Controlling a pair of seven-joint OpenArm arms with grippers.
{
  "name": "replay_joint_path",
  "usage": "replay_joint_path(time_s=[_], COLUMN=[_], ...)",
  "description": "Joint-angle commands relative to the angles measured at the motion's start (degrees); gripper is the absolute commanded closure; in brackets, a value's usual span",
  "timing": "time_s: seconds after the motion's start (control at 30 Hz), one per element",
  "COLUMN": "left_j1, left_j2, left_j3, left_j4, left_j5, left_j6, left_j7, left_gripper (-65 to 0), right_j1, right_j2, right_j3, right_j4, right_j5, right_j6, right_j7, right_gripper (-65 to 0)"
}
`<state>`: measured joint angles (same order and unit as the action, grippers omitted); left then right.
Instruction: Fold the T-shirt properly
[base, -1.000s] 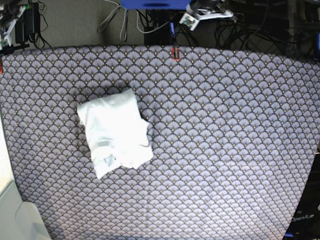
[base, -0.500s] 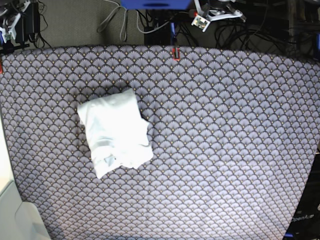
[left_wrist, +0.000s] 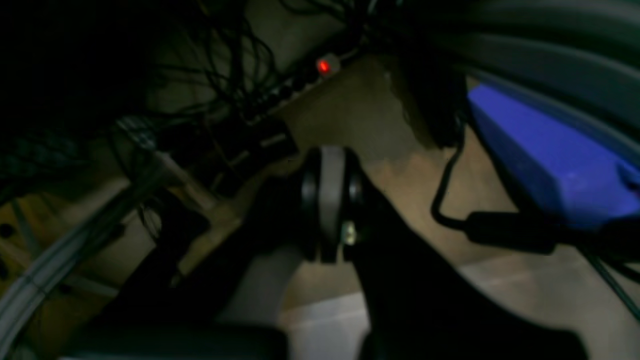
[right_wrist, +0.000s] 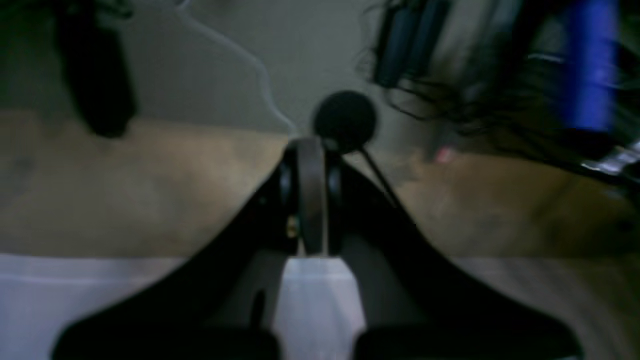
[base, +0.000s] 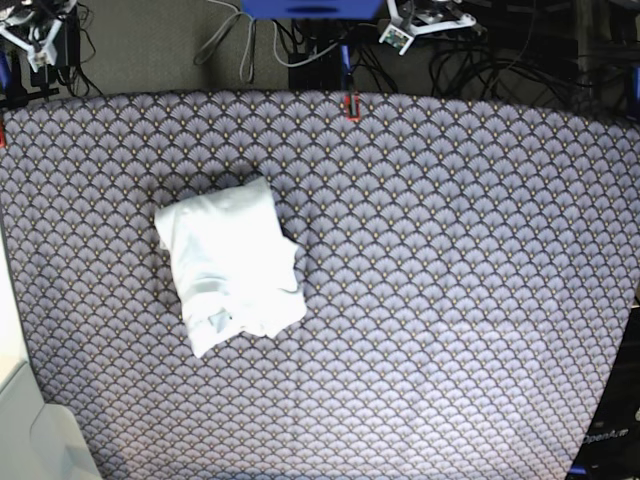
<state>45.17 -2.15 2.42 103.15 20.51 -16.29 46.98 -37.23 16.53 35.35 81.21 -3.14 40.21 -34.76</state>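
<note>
The white T-shirt (base: 229, 262) lies folded into a compact, slightly tilted bundle on the left half of the purple scallop-patterned tablecloth (base: 450, 280), with a small tag showing near its lower left. No gripper touches it. In the left wrist view my left gripper (left_wrist: 330, 200) is shut with nothing in it, pointing at floor and cables beyond the table. The right gripper (right_wrist: 311, 195) is likewise shut and empty in the right wrist view. In the base view both arms sit past the table's far edge, the left arm (base: 425, 20) at top centre-right, the right arm (base: 35, 25) at top left.
Tangled cables (base: 300, 45) and a blue base (base: 310, 8) lie behind the table's far edge. A small red clip (base: 350, 106) sits on that edge. A pale surface (base: 30, 430) borders the lower left corner. A blue block (left_wrist: 545, 160) shows in the left wrist view.
Both arms have drawn further back past the table's far edge. The T-shirt has not moved.
</note>
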Motion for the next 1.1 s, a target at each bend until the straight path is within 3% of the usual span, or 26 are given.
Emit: replay_joint_path(time_s=[0.0,0.17,0.27,0.5,0.7,1.07], left_j1=[0.1,-3.3,-5.9,-11.5,-11.6,-16.7], left_j2=[0.1,0.1,-0.6,-6.0,-6.3,-5.6], left_j3=[-1.0,-5.6,-8.5,-9.1,-9.1,-9.2], left_j4=[-0.4,-11.4,-18.7,-32.9,-37.4,-56.8], left_j5=[0.5,0.1,-5.3,-17.4,-17.8,-17.9], left_j6=[0.3,0.3,-0.1,-0.1,0.3,0.3], left_j7=[-1.0,-8.6,-11.0,-11.4,-18.5,-30.6], left_gripper=[-0.3,-0.3,-0.3,-0.3,-0.3,-0.3], right_j1=[0.0,4.7,8.1,14.7,15.8,17.8], right_j2=[1.2,3.0,4.3,6.5,7.0,6.9], right_j3=[-0.2,-3.7,-4.2,-7.9,-13.8,-14.8], right_j4=[-1.5,-16.2,-25.0,-43.8,-52.6,-55.3], right_j5=[0.0,0.0,0.0,0.0,0.0,0.0], right_j6=[-0.2,-0.2,-0.2,-0.2,-0.2,-0.2], right_j7=[1.2,7.9,12.3,23.7,33.8,35.4], right_gripper=[0.0,0.0,0.0,0.0,0.0,0.0])
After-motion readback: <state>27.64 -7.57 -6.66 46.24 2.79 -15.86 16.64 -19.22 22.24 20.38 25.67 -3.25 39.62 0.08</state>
